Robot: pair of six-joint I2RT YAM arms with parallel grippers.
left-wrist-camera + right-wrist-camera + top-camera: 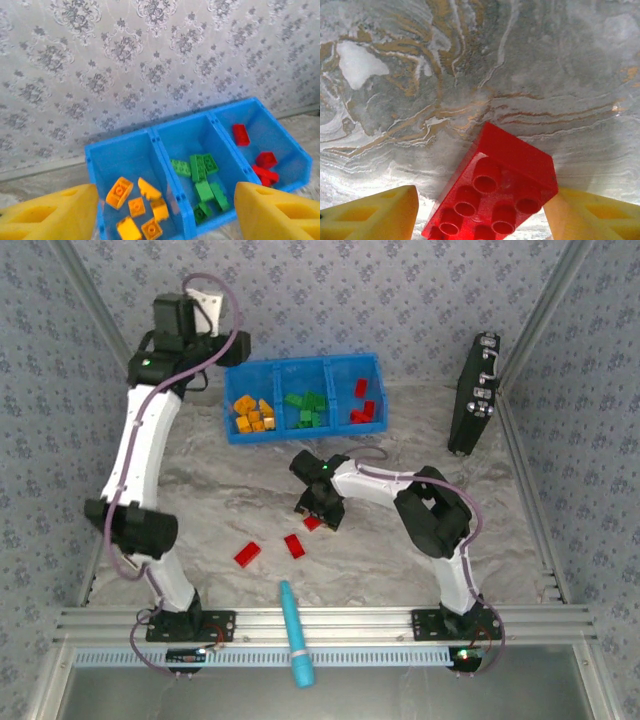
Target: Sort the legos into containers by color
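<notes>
Starting at the left: the left gripper (165, 215) is hanging w/ its fingers (47, 215) spread wide and carrying nothing; the blue tray (125, 142) is sitting ahead of the fingertips, so we're looking straight into the containers. The left compartment (100, 165) is holding the orange-yellow legos (119, 192), abt six, just inboard of the left-hand finger; the middle compartment (190, 135) is holding the green legos (202, 167), btwn the two fingers; the right compartment (275, 135) is holding a few red legos (240, 134), ahead of the right-hand finger. No colour is mixing w/ another, so we're judging orange-yellow and green as done, i.e. most of the job.

Red is what's remaining: a loose red brick (247, 554) and a second loose red brick (295, 545) are lying on the table (380, 560), off to the left of the right gripper (480, 200) and well apart from the tray; a third red brick (495, 195) is sitting btwn that gripper's fingers. The jaws are standing partway in, bracketing it; the right-hand pad (590, 215) is looking to be touching the brick's edge, while a sliver of table is showing btwn the left-hand pad (375, 215) and the brick, so we're reading it as not yet clamped.

The studs are facing the wrist cam; the long axis is running diagonally across the gap, near end by the left-hand finger, far end pointing ahead of the fingertips twd the right-hand side; it's skewed to the pads, not square. Whether it's lying flat, we can't tell.
</notes>
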